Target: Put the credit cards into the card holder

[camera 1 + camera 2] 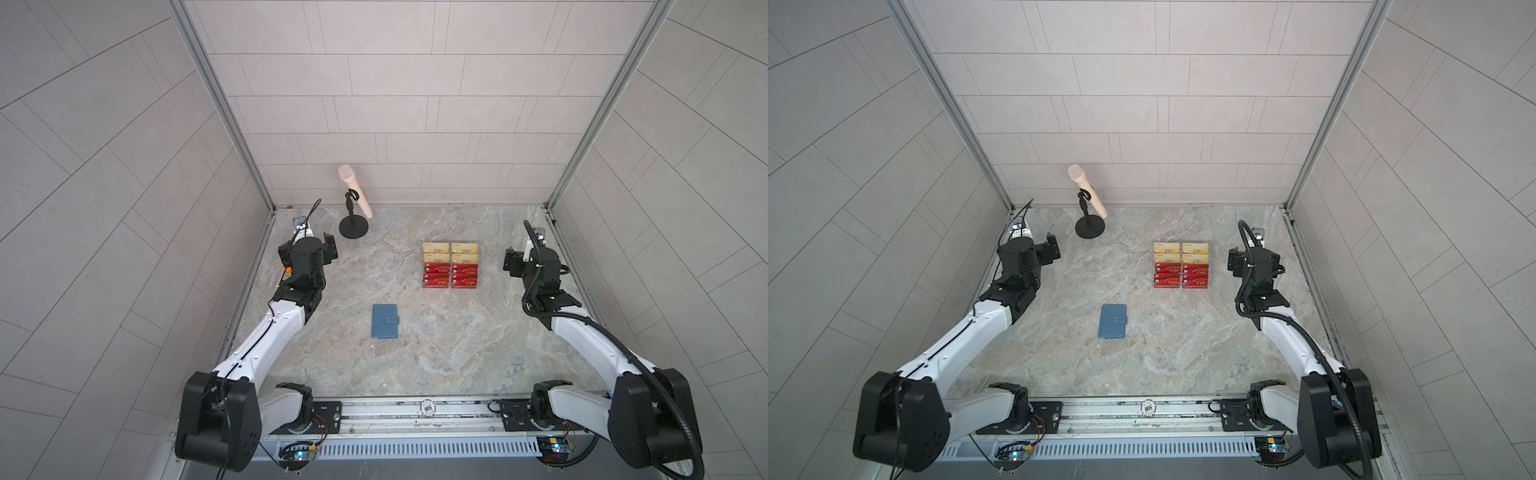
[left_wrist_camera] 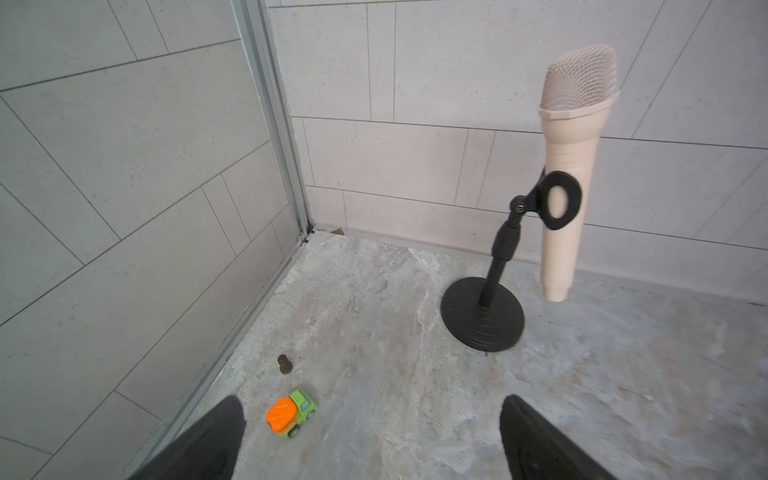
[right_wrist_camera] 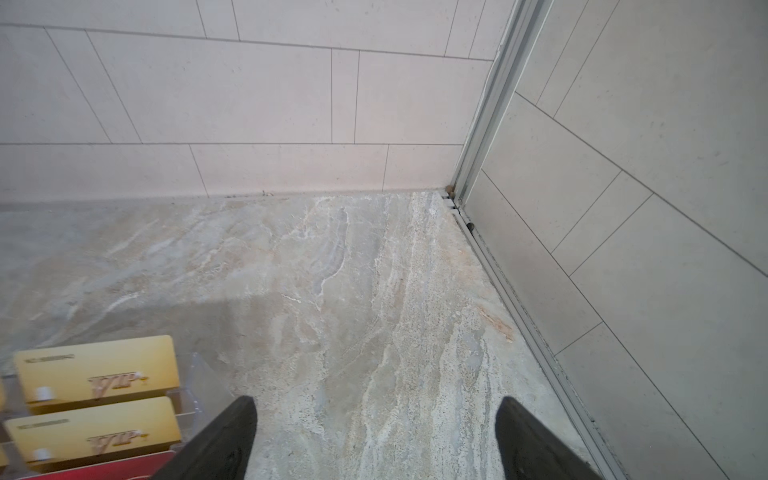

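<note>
Microphone [image 1: 355,192] on stand [image 1: 354,229] — toy truck [image 2: 291,413]

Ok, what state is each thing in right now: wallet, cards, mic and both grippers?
card holder: closed, lying flat.
credit cards: standing in the clear stand's lower tiers.
gold cards: standing in its upper tiers.
microphone: tilted, clipped in black mic stand.
left gripper: open, empty.
right gripper: open, empty.

Your left arm [image 1: 270,328] and right arm [image 1: 582,336] pair white link shells with bulky black joint housings; a thin black cable [image 1: 254,345] trails the left, a ribbed black conduit [image 1: 525,297] the right. The left gripper [image 2: 372,397] and right gripper [image 3: 376,397] end in tapered black fingers [image 2: 208,449] at the wrist views' lower edge, seemingly rubber-faced.
</note>
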